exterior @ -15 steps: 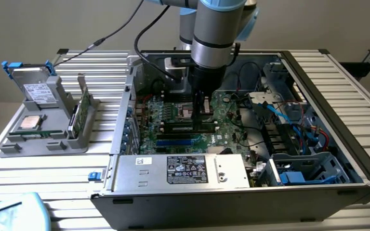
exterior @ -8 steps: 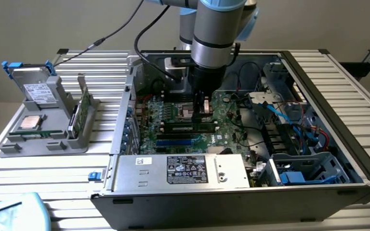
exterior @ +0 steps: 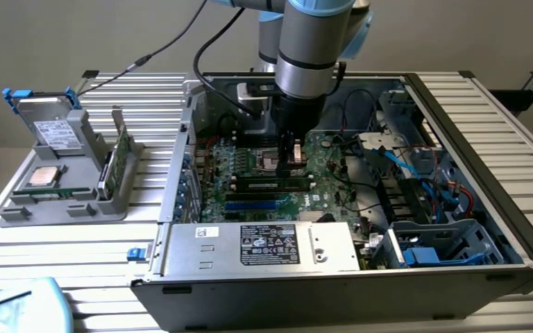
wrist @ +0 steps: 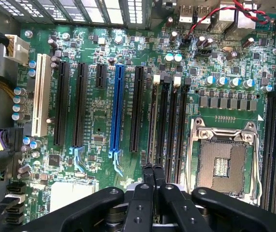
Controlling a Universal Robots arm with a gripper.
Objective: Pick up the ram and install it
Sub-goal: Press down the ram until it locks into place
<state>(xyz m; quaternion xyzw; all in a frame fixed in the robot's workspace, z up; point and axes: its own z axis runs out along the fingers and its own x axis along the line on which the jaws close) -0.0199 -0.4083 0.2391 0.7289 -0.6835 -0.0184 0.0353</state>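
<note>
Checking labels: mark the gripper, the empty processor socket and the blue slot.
gripper (wrist: 153,168), wrist view, between its shut fingertips.
processor socket (wrist: 223,166), wrist view, socket's bare middle.
blue slot (wrist: 117,111), wrist view, mid-length.

My arm (exterior: 308,41) is a silver-grey tube with pale blue joint caps and a black cable (exterior: 199,55); my gripper (wrist: 153,175) is matte black, studded with round pins.

An open black metal computer case (exterior: 341,298) lies on the slatted silver metal table (exterior: 63,257), with a grey plastic parts holder (exterior: 58,208) just beside it on the exterior view's left. In the holder a thin green board (exterior: 119,149) stands on edge beside a square silver processor chip (exterior: 44,177). A large green motherboard (wrist: 99,116) lies inside the case. The arm's black fingers (wrist: 149,176) hang over its long black memory slots (wrist: 174,125), next to the square metal processor socket (wrist: 223,154).
</note>
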